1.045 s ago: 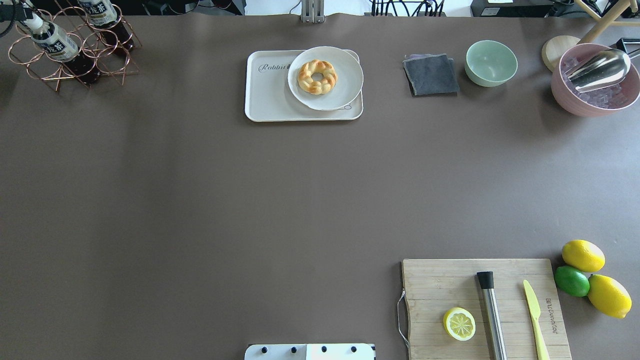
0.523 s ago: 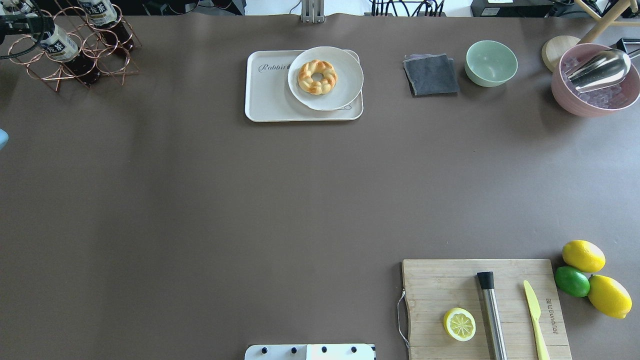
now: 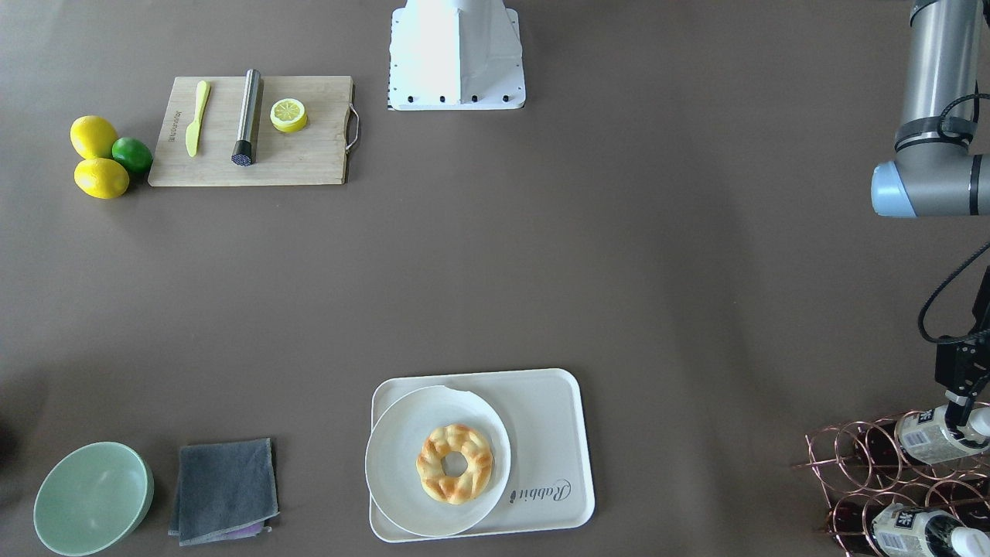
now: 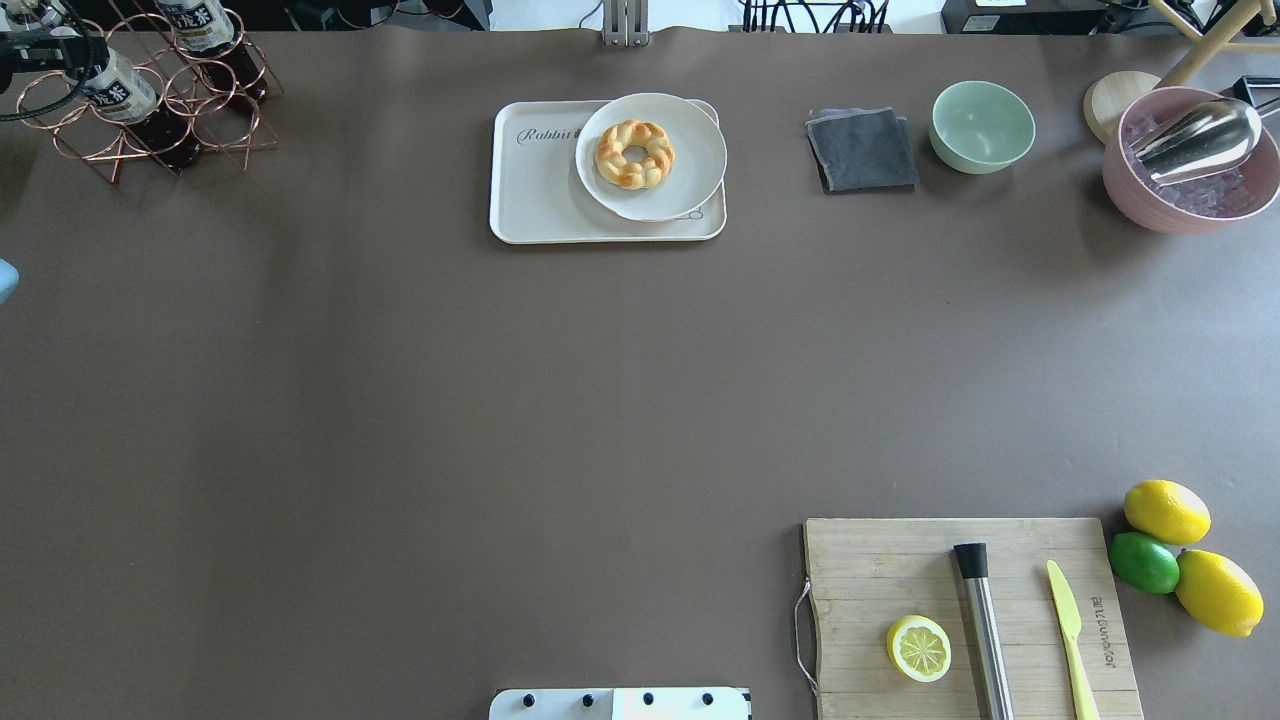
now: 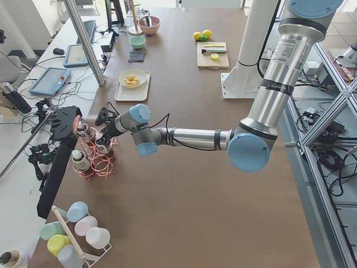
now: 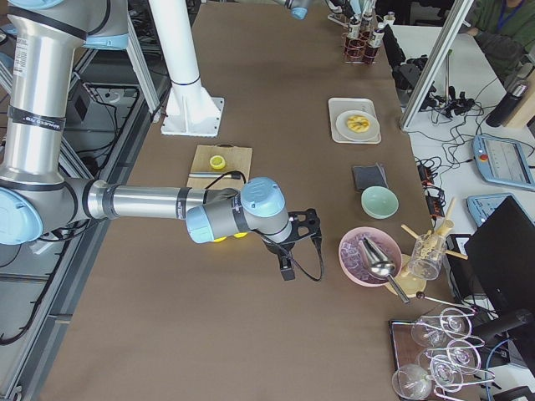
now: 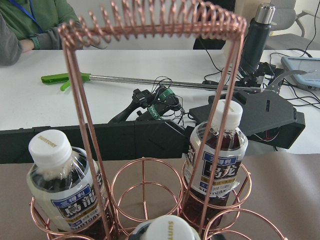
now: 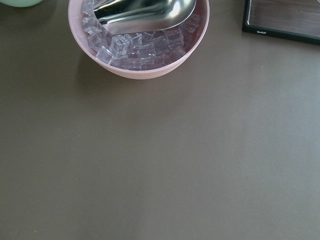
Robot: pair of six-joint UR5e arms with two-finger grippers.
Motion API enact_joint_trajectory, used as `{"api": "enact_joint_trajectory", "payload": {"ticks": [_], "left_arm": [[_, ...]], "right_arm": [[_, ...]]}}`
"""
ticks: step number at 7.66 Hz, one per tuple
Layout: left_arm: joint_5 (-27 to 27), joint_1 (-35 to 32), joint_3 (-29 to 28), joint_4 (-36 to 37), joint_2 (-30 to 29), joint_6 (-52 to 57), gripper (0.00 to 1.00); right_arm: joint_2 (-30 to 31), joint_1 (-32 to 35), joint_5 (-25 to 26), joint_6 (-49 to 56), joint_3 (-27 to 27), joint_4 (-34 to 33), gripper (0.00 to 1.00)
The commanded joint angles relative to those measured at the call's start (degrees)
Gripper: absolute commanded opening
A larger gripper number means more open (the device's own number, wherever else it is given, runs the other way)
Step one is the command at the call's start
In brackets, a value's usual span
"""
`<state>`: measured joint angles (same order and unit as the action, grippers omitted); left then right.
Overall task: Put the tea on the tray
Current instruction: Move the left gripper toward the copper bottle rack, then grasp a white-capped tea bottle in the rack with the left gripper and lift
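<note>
Tea bottles with white caps stand in a copper wire rack (image 4: pixel 230 130) at the table's far left corner. The nearer bottle (image 4: pixel 112 92) also shows in the front view (image 3: pixel 932 437). Another stands behind it (image 4: pixel 200 20). My left gripper (image 3: pixel 961 414) is at the nearer bottle's neck, and it also shows in the overhead view (image 4: pixel 55 47). Only one finger shows, so I cannot tell if it is open or shut. The left wrist view shows three capped bottles, one cap (image 7: pixel 162 230) just below the camera. The cream tray (image 4: pixel 530 200) lies at the far middle. My right gripper (image 6: pixel 287 269) shows only in the right side view; I cannot tell its state.
A white plate (image 4: pixel 690 150) with a doughnut (image 4: pixel 634 153) covers the tray's right part. A grey cloth (image 4: pixel 862 150), a green bowl (image 4: pixel 982 125) and a pink bowl of ice (image 4: pixel 1130 190) stand to the right. A cutting board (image 4: pixel 880 560) lies near right, beside lemons (image 4: pixel 1166 511).
My left gripper moved in over the nearer bottle's neck, and the arm's blue joint came in at the left edge. In the last half second my left gripper's fingers were closing.
</note>
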<state>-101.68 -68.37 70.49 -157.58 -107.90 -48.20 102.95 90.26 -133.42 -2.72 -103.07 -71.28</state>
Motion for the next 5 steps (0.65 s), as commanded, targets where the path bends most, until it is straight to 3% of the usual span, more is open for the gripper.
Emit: {"api": "enact_joint_trajectory", "payload": {"ticks": [1,5], "left_arm": [[-0.10,-0.19,0.00,-0.01,0.14,0.12,0.48],[-0.10,-0.89,0.08,0.17,0.14,1.35,0.47]], "right_arm": [[-0.03,0.00,0.00,0.00,-0.03,0.00,1.00],[-0.03,0.00,0.00,0.00,-0.02,0.00,1.00]]}}
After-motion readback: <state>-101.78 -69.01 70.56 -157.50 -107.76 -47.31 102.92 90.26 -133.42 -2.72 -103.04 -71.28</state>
